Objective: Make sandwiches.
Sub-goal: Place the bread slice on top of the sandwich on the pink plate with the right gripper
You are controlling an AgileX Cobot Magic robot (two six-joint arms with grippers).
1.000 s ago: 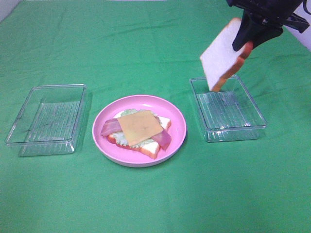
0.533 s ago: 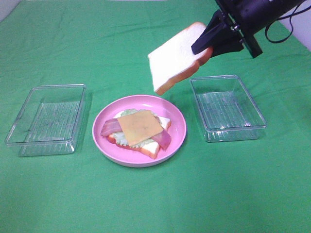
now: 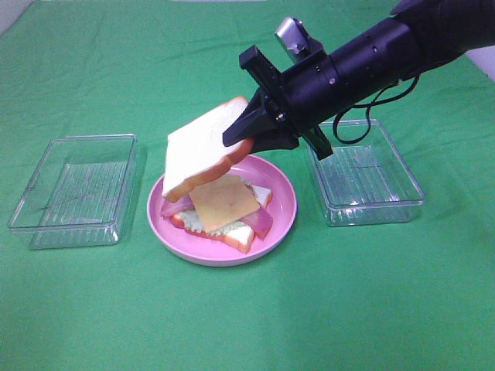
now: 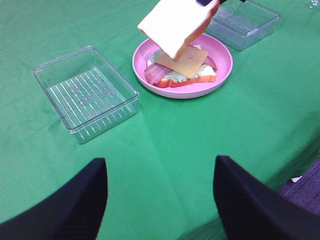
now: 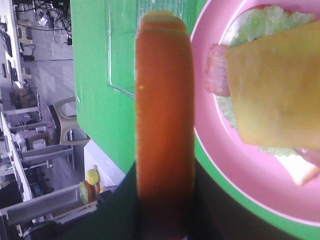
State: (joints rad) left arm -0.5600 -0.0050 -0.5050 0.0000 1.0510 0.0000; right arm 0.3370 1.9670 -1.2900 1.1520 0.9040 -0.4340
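Observation:
On the pink plate (image 3: 283,209) lies an open sandwich stack: orange-yellow cheese (image 3: 223,202) on top, reddish bacon (image 3: 173,205) and pale lettuce below, and a white bread base (image 3: 240,235). My right gripper (image 3: 246,139) is shut on a second bread slice (image 3: 203,153), which it holds tilted just above the left part of the stack. The right wrist view shows that slice's orange crust (image 5: 164,125) edge-on beside the cheese (image 5: 280,90). My left gripper (image 4: 160,200) stands open and holds nothing, well back from the plate (image 4: 220,75).
One clear plastic tray (image 3: 73,189) sits left of the plate and another (image 3: 363,174) right of it, partly under the right arm. Both show nothing inside. Green cloth covers the table.
The right arm has swung the bread slice left and down, from above the right tray to just over the stack on the plate. The left gripper's fingers stay as wide apart as before.

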